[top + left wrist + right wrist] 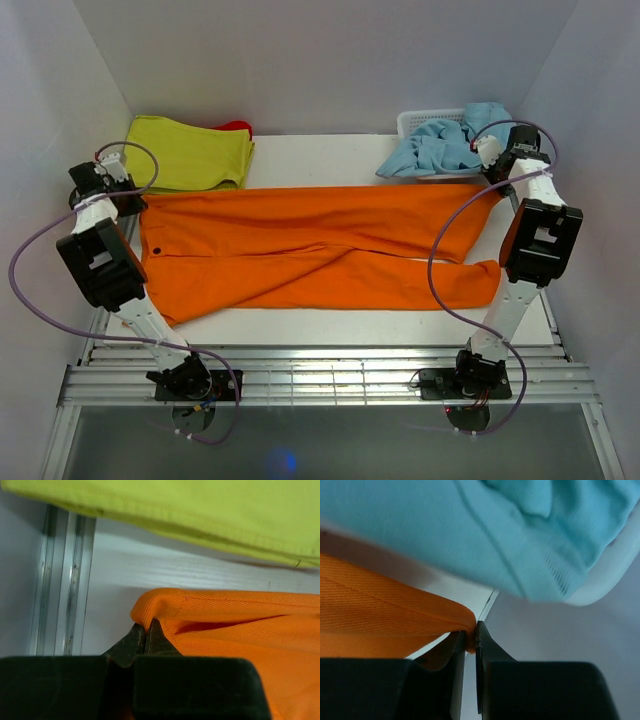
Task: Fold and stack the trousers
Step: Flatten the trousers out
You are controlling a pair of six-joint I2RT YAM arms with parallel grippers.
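Table [345, 325]: white, spans the centre of the overhead view.

Trousers [300, 250]: bright orange, laid flat across the middle of the table. The waistband is at the left of the frame and both legs run to the right. The lower leg angles slightly away from the upper one.

Yellow-green cloth [190, 152]: folded, at the upper left, just above the waistband. A red item [237, 127] shows behind it.

Light blue garment [440, 150]: heaped at the upper right, spilling from a white basket [412, 122] and lying just above the end of the upper leg.

Left gripper [146, 630]: at the upper-left waistband corner. Its jaws are drawn together, pinching the folded orange edge.

Right gripper [471, 632]: at the far end of the upper leg. Its jaws stand narrow, clamped on the orange hem, with the blue garment just beyond.

Button [157, 250]: a small dark speck on the waistband.
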